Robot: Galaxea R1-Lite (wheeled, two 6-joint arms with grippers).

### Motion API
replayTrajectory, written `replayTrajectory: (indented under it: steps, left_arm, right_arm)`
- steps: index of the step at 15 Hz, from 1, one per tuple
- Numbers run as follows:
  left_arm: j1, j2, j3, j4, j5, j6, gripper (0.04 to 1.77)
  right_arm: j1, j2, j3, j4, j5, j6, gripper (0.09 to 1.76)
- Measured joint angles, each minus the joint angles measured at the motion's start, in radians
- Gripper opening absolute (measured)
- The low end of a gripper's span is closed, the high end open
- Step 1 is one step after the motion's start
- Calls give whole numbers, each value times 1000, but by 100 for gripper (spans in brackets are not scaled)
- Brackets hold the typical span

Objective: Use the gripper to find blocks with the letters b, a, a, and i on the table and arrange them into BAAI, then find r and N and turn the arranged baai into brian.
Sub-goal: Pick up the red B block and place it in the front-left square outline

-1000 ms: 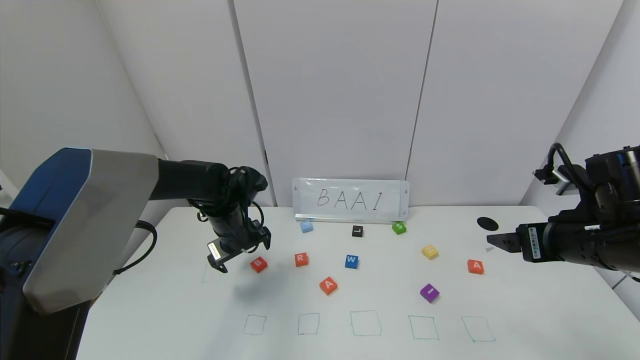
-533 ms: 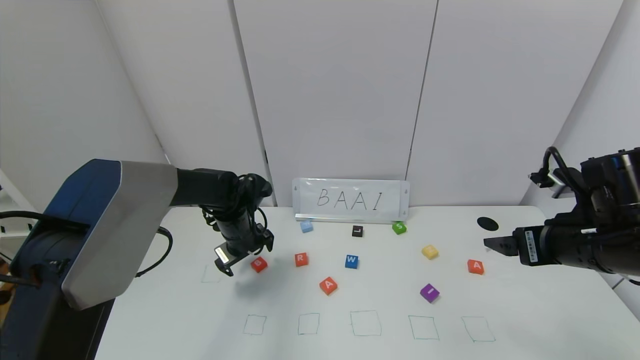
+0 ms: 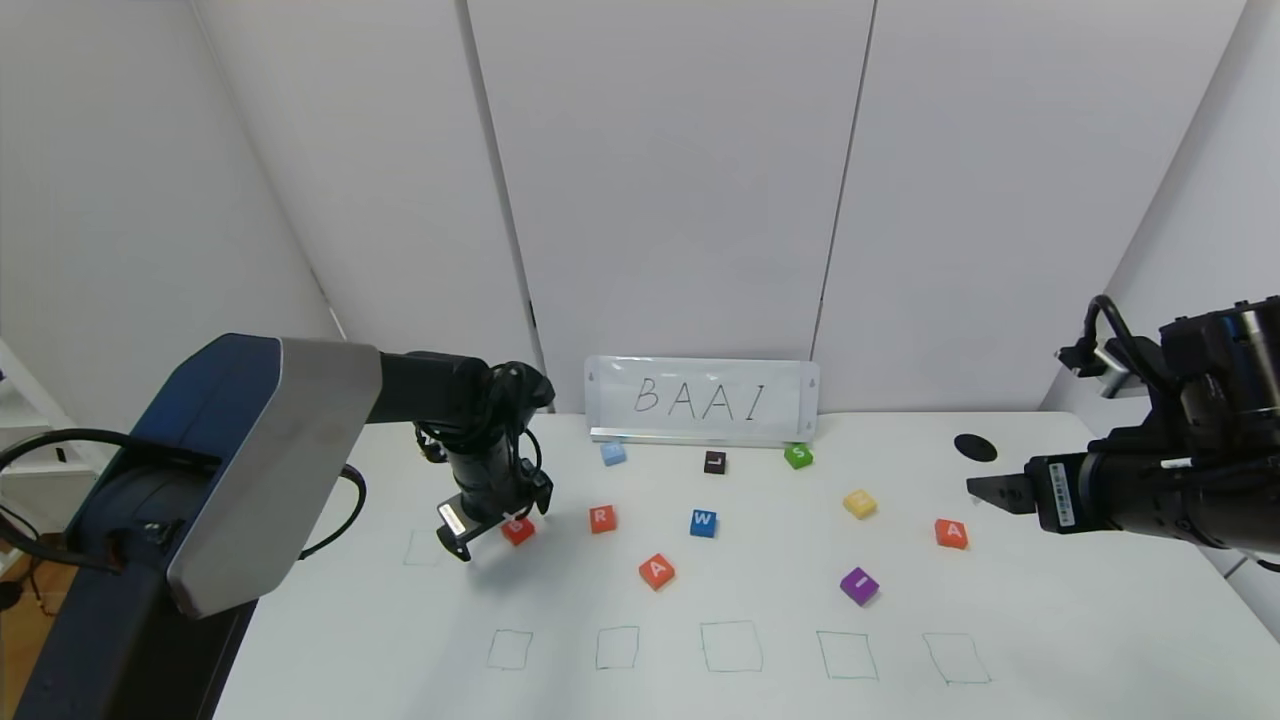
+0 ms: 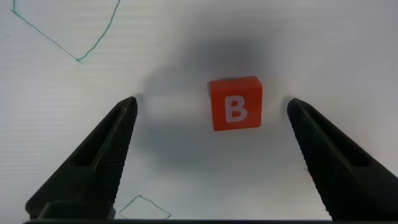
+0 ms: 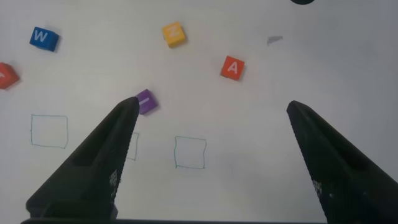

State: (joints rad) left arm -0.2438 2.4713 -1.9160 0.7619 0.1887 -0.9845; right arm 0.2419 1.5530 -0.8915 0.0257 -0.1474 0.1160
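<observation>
The orange-red B block (image 4: 235, 104) lies on the white table (image 3: 620, 610) between the open fingers of my left gripper (image 4: 212, 104), nearer one finger and touching neither. In the head view that gripper (image 3: 488, 522) hangs low over the B block (image 3: 519, 531) at the left. The orange-red R block (image 3: 602, 518) lies just to its right. One A block (image 3: 656, 571) is at the middle, the other A block (image 3: 951, 533) at the right. The purple I block (image 3: 859, 585) lies in front of them. My right gripper (image 3: 985, 490) hovers open and empty above the right side.
A BAAI sign (image 3: 702, 400) stands at the back. Light blue (image 3: 613, 453), black L (image 3: 714, 461), green S (image 3: 798, 456), blue W (image 3: 703, 522) and yellow (image 3: 860, 503) blocks lie around. A row of green squares (image 3: 731, 646) runs along the front. A black grommet (image 3: 975, 447) is at the back right.
My left gripper has moved down, from above the B block to straddling it. My right gripper has shifted slightly.
</observation>
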Motion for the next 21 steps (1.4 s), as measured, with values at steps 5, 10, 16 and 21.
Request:
replayTrajectory:
  steps: [5, 10, 16, 21]
  left_arm:
    - [-3, 10, -6, 0, 4, 0, 113]
    - [-6, 18, -23, 1, 7, 1, 50]
    - [-7, 22, -30, 2, 13, 1, 50]
    - [-7, 11, -31, 14, 13, 4, 50]
  right_arm:
    - [1, 0, 1, -1, 0, 0, 171]
    - [7, 0, 5, -1, 0, 0, 171]
    - [9, 0, 6, -1, 0, -1, 171]
    - [10, -3, 6, 0, 0, -1, 171]
